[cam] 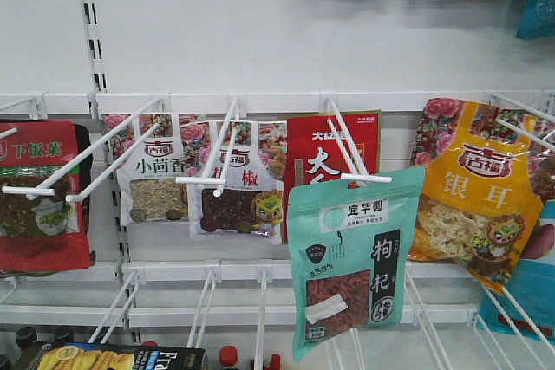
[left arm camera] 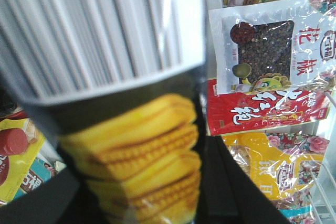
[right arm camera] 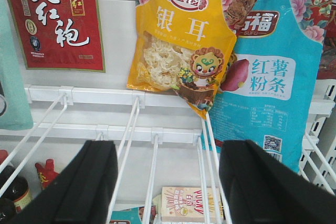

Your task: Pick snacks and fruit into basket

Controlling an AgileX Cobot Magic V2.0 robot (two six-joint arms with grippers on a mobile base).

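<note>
— Where the left gripper (left arm camera: 139,205) filled its wrist view, what was entered?
— One dark glossy packet printed with yellow biscuits (left arm camera: 142,145), clamped between the black fingers (left arm camera: 236,198).
— And the right gripper (right arm camera: 168,179)?
— Spread apart, holding nothing, below a yellow pouch of pale fungus (right arm camera: 181,51). Also one teal pouch with a clear window of red berries (cam: 351,266), hung at the front end of a white wire peg (cam: 347,149), before a red lettered pouch (cam: 316,162).

Left hand (left arm camera: 143,195) clamped on biscuit pack (left arm camera: 139,140), right hand (right arm camera: 170,182) spread wide
</note>
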